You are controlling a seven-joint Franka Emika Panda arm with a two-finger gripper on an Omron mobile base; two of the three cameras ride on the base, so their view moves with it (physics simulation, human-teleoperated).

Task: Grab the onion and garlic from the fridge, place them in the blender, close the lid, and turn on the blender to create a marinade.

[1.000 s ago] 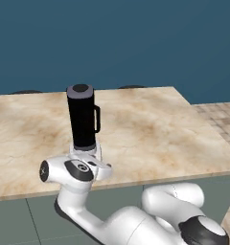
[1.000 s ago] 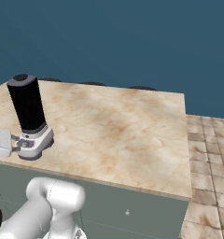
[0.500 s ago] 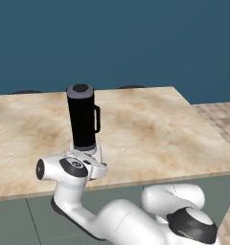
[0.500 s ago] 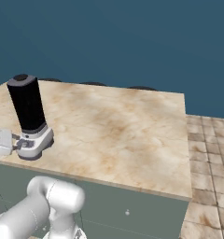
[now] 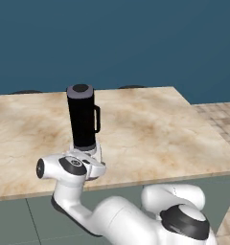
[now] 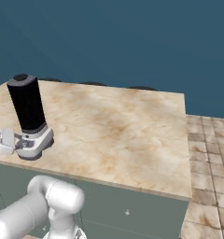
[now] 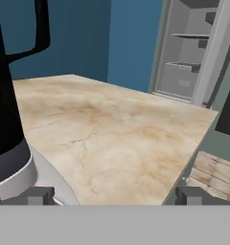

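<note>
Left base view: the blender (image 5: 83,119), with its lid (image 5: 80,88) on top, stands near the marbled desk's (image 5: 150,129) front edge, the pincer (image 5: 90,160) at its base. Right base view: blender at the desk's left edge. Hand view: fingertips (image 7: 35,195) wide apart (nothing between them); the open fridge (image 7: 193,52) stands beyond, its shelf contents perhaps too small to identify.

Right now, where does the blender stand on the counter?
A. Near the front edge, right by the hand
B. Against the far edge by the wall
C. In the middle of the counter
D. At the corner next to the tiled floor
A: the blender stands near the counter's front edge, with the hand right at its base.
</note>
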